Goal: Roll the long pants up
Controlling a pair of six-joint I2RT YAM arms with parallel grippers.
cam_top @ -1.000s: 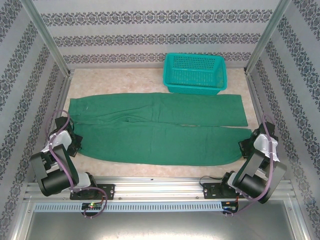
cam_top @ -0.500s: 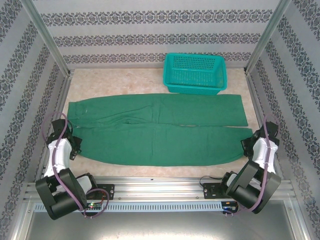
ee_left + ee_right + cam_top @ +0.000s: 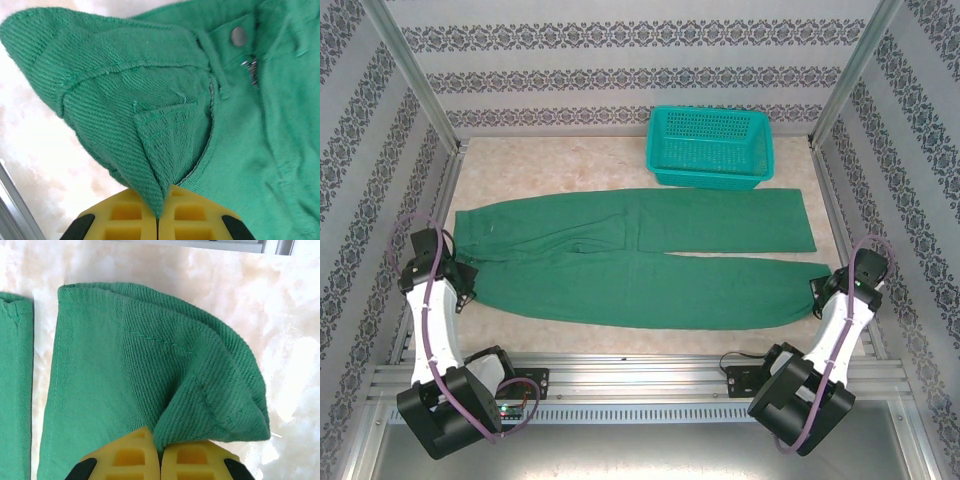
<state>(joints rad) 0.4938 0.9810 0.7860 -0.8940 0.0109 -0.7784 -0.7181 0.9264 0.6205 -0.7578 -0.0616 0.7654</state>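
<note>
The long pants [image 3: 640,265] lie flat across the bench [image 3: 560,165], stretched between the left fingers [image 3: 131,212] and the right fingers [image 3: 131,452]. The waist end sits at the left fingers, with a corner of it pinched between them. The waist button [image 3: 239,35] lies ahead of them and to their right. The hem of the near leg [image 3: 720,295] is pinched between the right fingers. The far leg [image 3: 730,220] lies to the left of those fingers, with a strip of bench between the two hems. The basket [image 3: 708,147] stands just behind the far leg, well apart from both pairs of fingers and nearer the right pair.
</note>
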